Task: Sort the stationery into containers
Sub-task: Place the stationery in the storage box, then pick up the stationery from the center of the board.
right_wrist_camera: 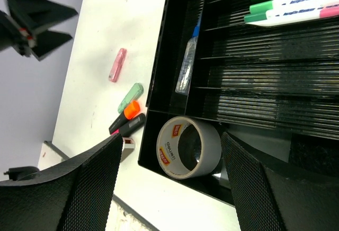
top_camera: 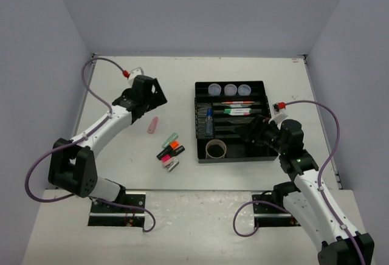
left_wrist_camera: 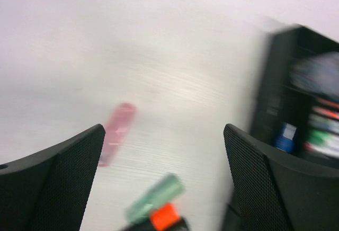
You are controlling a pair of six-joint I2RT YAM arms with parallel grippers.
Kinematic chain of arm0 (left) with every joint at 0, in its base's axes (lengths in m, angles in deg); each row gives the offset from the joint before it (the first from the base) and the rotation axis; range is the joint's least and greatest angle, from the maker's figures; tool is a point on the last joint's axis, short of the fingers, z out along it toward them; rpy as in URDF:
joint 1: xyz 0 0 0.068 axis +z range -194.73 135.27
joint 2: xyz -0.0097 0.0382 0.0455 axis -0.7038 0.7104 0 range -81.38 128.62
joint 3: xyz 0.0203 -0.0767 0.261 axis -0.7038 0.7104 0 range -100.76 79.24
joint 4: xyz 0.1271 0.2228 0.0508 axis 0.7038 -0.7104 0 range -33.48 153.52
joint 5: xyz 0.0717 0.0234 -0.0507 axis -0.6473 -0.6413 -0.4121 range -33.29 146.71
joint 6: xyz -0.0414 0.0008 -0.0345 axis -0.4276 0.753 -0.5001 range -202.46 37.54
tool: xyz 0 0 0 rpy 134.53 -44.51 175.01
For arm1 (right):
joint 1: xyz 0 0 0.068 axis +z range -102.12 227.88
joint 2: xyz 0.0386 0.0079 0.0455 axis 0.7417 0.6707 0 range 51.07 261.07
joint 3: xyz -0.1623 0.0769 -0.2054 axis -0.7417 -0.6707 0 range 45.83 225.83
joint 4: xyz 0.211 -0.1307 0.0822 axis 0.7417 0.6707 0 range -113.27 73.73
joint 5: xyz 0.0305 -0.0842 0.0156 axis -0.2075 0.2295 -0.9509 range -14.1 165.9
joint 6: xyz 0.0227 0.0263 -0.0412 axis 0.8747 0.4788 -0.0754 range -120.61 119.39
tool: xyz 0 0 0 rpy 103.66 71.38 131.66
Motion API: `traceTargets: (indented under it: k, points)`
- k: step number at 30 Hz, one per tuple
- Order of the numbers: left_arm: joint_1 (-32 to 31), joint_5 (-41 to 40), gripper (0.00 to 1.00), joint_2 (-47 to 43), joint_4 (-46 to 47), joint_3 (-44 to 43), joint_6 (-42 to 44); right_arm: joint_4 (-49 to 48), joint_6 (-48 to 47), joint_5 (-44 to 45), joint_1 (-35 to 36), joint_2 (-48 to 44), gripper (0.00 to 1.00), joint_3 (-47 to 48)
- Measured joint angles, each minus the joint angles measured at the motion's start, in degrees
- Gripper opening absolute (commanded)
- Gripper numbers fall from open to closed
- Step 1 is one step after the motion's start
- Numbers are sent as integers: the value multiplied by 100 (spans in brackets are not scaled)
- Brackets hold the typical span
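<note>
My left pincer (left_wrist_camera: 164, 133) gapes wide, empty; I'd shift toward nine o'clock, centring the pink highlighter (left_wrist_camera: 117, 131), then descend squarely to the tabletop (left_wrist_camera: 159, 40). Right pincer (right_wrist_camera: 172, 135): open, empty too.

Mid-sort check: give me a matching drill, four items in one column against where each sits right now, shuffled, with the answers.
Items
1. tape roll
2. three round tubs
3. pale pink stick
4. blue-capped bottle

Places
A. on the bare table, left of the tray
B. far end row of the tray
C. near-left corner section of the tray
D. narrow slot along the tray's left side

Pairs: 1-C, 2-B, 3-A, 4-D
</note>
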Motion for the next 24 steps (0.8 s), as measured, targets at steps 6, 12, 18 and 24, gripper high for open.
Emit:
traceTargets:
  k: [6, 12, 18, 24]
  points:
    - [567, 370, 91, 260, 83, 1253, 212, -23, -19, -174, 0, 27, 77, 0]
    - [499, 657, 79, 538, 412, 1512, 338, -19, -88, -239, 0, 14, 77, 0]
    - [499, 551, 64, 618, 663, 1543, 332, -14, -107, -341, 0, -62, 77, 0]
    - [499, 428, 36, 803, 925, 1499, 423, -12, -109, -359, 0, -162, 77, 0]
